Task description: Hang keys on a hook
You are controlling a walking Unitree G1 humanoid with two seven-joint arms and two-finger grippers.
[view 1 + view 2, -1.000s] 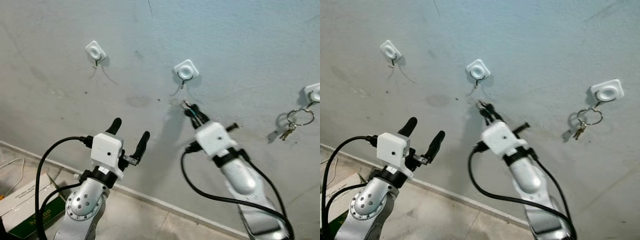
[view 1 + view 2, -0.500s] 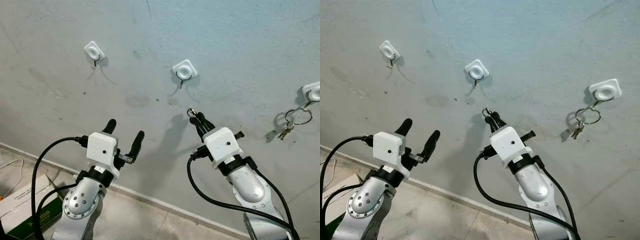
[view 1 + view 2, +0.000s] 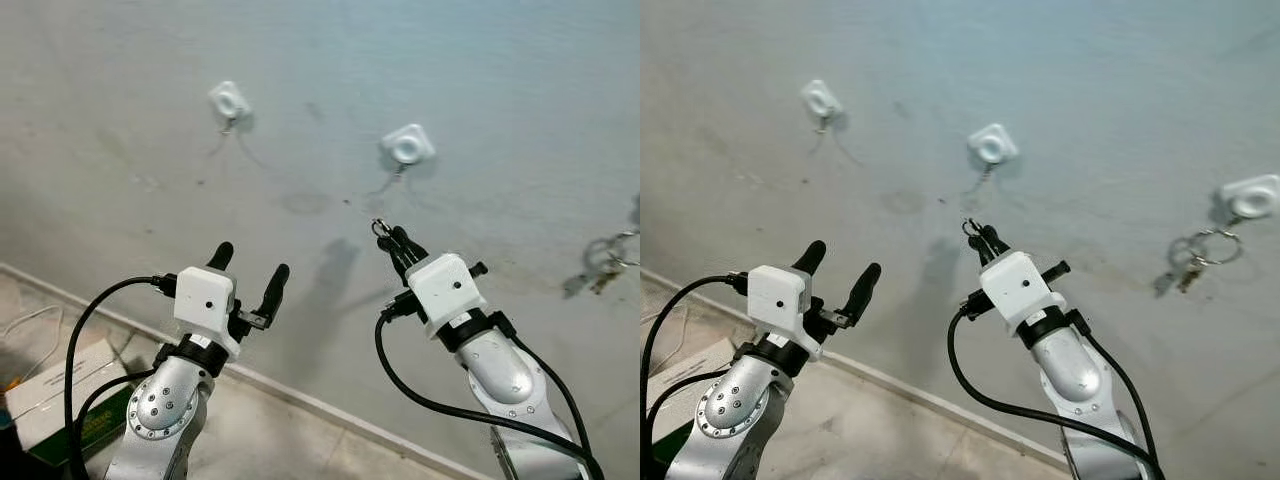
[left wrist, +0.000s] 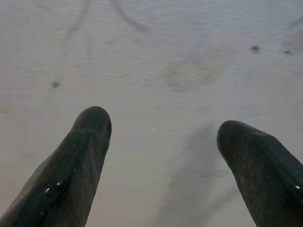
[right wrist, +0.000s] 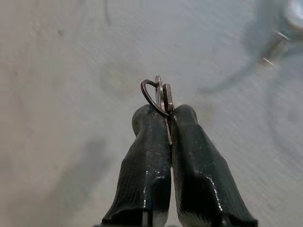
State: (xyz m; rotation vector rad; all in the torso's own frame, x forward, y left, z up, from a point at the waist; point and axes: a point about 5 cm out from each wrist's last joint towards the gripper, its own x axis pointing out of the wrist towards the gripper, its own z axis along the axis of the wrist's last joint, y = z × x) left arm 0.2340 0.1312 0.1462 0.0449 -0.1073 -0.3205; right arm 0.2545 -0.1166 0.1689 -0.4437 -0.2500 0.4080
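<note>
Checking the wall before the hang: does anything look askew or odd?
The three hook plates sit at different tilts; the left hook and middle hook are rotated, not square. Dark scuffs mark the wall. The right end effector pinches its key ring by the edge, most of it protruding.

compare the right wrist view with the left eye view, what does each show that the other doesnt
The right wrist view gives the close detail: the key ring and the flat key heads pinched between the shut black fingers. The left eye view gives the wider scene: the left gripper open and holding nothing, the left hook, the middle hook up and to the right of the right gripper, and another set of keys already hanging at the far right. Both show the right gripper holding the ring in front of the grey wall.
</note>
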